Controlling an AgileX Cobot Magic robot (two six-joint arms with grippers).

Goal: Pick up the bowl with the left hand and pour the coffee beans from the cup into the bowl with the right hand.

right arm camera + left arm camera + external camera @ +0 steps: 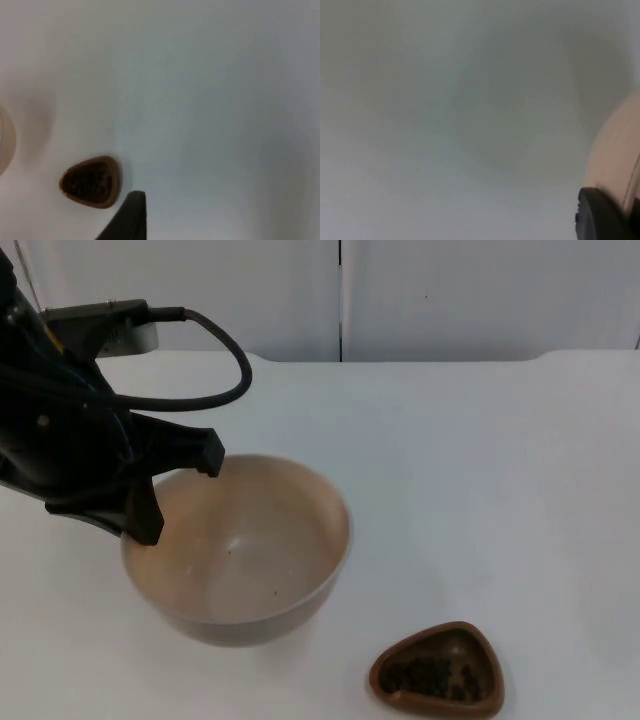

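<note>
Cup (437, 671) cut off at the edge; left hand (180, 498) spread astride the bowl (240, 550) rim.

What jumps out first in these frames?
The big beige bowl at the table's left front, with the left gripper open astride its far-left rim. Next, the small brown cup of coffee beans, standing apart toward the front right.
</note>
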